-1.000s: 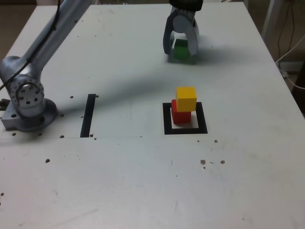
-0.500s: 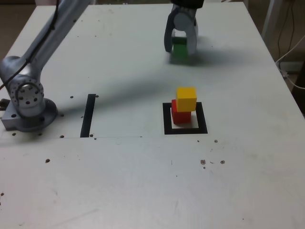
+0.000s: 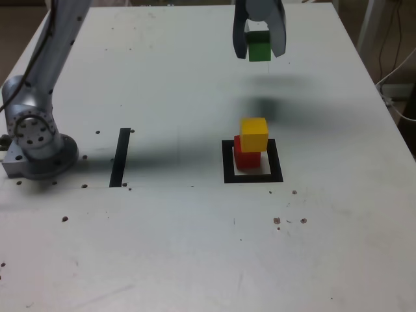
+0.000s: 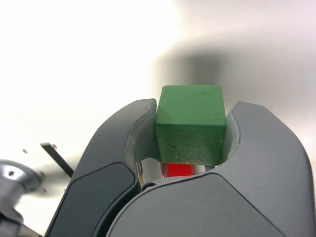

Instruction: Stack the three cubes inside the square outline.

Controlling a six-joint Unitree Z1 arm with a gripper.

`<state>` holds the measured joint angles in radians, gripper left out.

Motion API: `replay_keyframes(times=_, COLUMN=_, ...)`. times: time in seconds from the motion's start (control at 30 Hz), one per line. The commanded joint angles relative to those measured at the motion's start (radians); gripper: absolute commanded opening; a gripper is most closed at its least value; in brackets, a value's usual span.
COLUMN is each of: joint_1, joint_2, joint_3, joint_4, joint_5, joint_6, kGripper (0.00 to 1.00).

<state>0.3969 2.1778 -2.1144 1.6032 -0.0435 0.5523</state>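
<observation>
You are looking at the yellow cube sitting on the red cube inside the square outline, nearest you. Farther back, your gripper is clamping the green cube in the air above the table.

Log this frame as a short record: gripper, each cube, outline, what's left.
gripper: shut on green cube, off the table
green cube: held between the jaws, in the air
yellow cube: on top of red cube, slightly offset
red cube: inside outline, on the table
outline: holds the two-cube stack
left: green cube not yet on the stack
</observation>
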Motion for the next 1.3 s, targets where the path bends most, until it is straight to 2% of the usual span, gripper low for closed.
replay_keyframes(times=0.0, joint_1=-0.031, joint_2=-0.043, joint_3=0.037, joint_4=0.032, joint_5=-0.007, joint_6=-0.039, kGripper=0.22)
replay_keyframes(times=0.3, joint_1=-0.163, joint_2=-0.121, joint_3=0.185, joint_4=0.027, joint_5=-0.014, joint_6=-0.201, kGripper=0.22)
replay_keyframes(times=0.47, joint_1=-0.241, joint_2=-0.141, joint_3=0.204, joint_4=0.027, joint_5=-0.019, joint_6=-0.297, kGripper=0.22)
replay_keyframes(times=0.67, joint_1=-0.314, joint_2=-0.147, joint_3=0.213, joint_4=0.028, joint_5=-0.042, joint_6=-0.398, kGripper=0.22)
replay_keyframes(times=1.27, joint_1=-0.372, joint_2=-0.120, joint_3=0.221, joint_4=0.019, joint_5=-0.085, joint_6=-0.430, kGripper=0.23)
